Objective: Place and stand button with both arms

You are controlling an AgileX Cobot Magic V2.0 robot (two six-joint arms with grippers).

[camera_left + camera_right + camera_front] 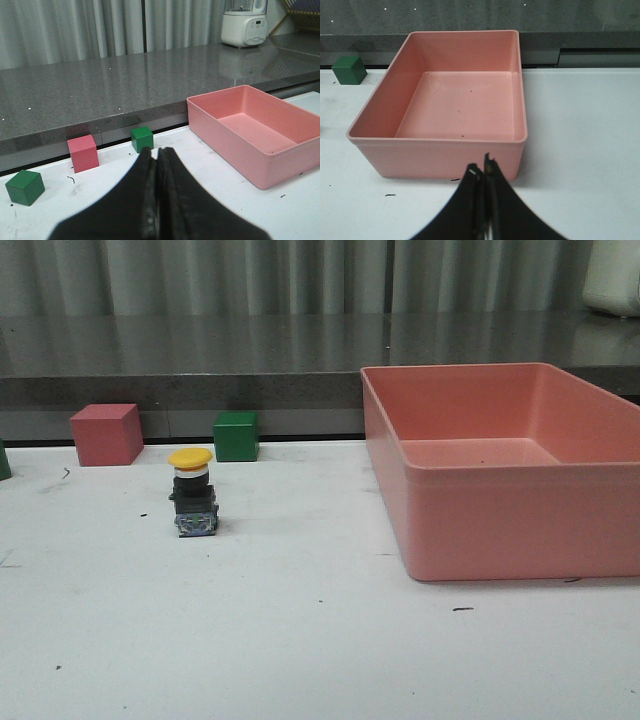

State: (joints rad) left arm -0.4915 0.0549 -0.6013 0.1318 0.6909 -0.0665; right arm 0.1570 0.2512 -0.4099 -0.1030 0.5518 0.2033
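Observation:
The button (192, 492) stands upright on the white table in the front view, left of the middle, yellow cap on top, black body and bluish terminals at its base. It does not show in either wrist view. Neither arm shows in the front view. My left gripper (157, 150) is shut and empty, raised over the table and facing the cubes at the back. My right gripper (481, 169) is shut and empty, just in front of the pink bin (440, 150).
The pink bin (480, 530) stands at the right and also shows in the left wrist view (235, 150). A red cube (106, 434) and a green cube (236, 435) sit at the table's back edge. Another green cube (25, 187) lies far left. A grey counter runs behind.

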